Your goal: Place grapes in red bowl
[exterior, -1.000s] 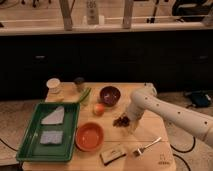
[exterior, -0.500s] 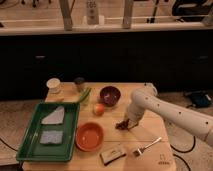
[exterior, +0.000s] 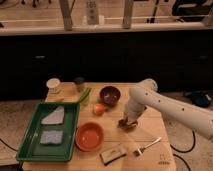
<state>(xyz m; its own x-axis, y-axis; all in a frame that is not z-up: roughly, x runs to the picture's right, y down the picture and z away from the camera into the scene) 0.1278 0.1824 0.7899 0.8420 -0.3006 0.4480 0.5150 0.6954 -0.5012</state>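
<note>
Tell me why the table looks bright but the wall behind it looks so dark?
In the camera view, light seems to fall from above onto the pale wooden table and gleams on the white robot arm, while the black cabinet front behind sits in shade. Same view: the tool hangs low at the dark reddish-brown bunch of grapes, right of the round orange-red bowl.

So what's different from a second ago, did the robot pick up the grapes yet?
The gripper is still at the grapes, to the right of the red bowl, and it has risen a little. I can't tell if it has grabbed them. The grapes are not in the bowl. The purple bowl, orange fruit, green tray and fork stayed put.
</note>
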